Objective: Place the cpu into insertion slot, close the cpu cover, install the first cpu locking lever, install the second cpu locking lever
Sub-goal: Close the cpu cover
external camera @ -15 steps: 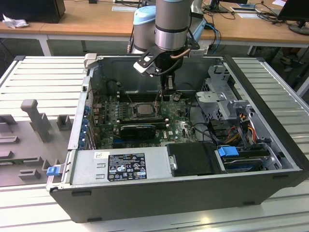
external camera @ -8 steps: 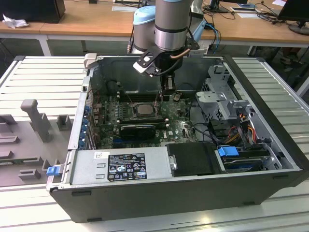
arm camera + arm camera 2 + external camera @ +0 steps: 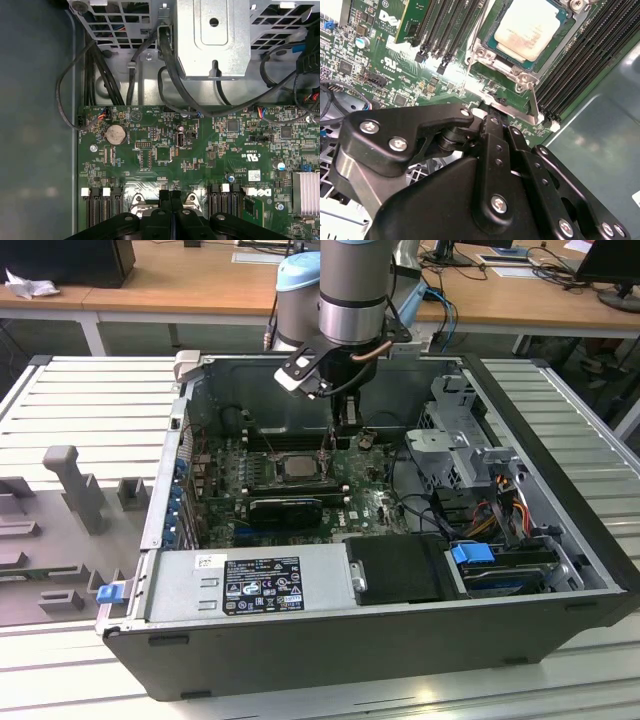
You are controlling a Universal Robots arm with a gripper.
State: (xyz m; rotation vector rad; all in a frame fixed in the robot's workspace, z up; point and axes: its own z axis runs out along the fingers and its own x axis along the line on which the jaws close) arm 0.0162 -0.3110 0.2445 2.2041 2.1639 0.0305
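The cpu (image 3: 527, 27), a pale square chip, lies flat in the insertion slot (image 3: 268, 472) on the green motherboard; the exterior view also has the cpu (image 3: 297, 467). The cpu cover (image 3: 506, 71), a dull steel frame, lies down around the chip. One thin wire locking lever (image 3: 471, 50) stands raised at one side of the socket, and a second lever (image 3: 533, 100) rises at the other. My gripper (image 3: 492, 120) hovers just past the socket's edge, near the cover's tab, with its black fingers (image 3: 165, 196) pressed together and nothing between them. In the exterior view the gripper (image 3: 345, 428) hangs behind the socket.
The open case's walls (image 3: 180, 440) surround the board. A black ribbed card (image 3: 285, 510) sits in front of the socket, and a power supply (image 3: 250, 585) nearer still. Memory slots (image 3: 580, 60) flank the socket. A drive cage (image 3: 460, 430) and cables (image 3: 170, 60) stand at the exterior view's right.
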